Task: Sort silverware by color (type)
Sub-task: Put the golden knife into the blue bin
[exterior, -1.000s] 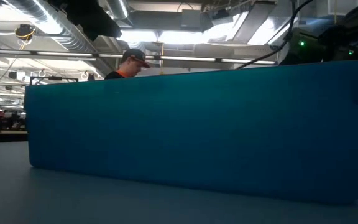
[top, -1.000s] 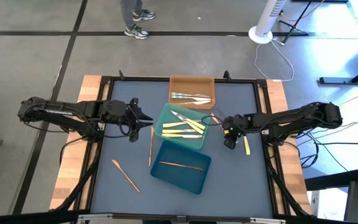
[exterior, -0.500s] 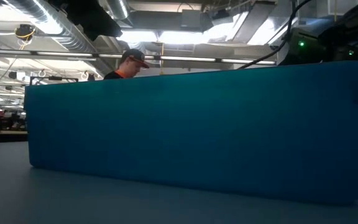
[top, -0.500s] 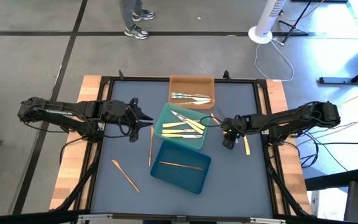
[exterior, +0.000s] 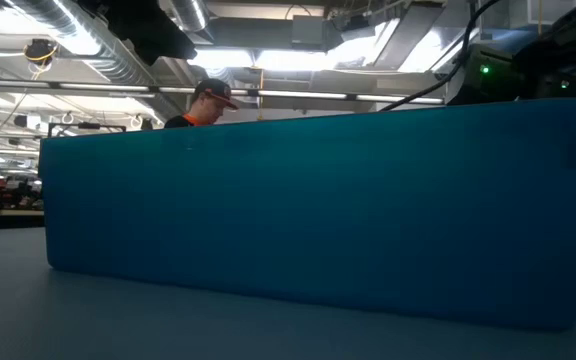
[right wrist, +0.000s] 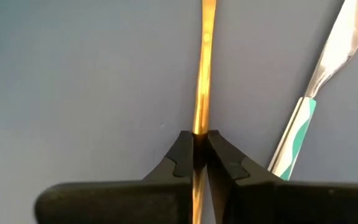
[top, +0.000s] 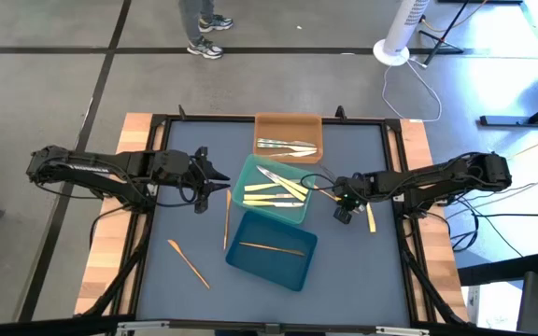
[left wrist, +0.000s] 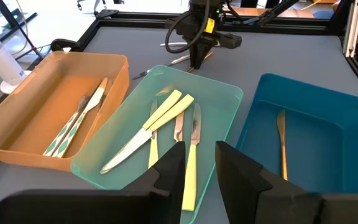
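The right gripper [right wrist: 194, 149] has pinched shut on an orange-tan utensil [right wrist: 203, 68] lying on the table right of the teal tray [top: 243, 183], so the next move is likely a lift toward the blue tray [top: 267, 269], while the left gripper [left wrist: 196, 169] waits part open.

An orange tray [top: 289, 126], teal-green tray [top: 247, 179] and dark blue tray [top: 274, 268] sit on the counter [top: 194, 224]; a white fan base [top: 392, 51] stands beyond.
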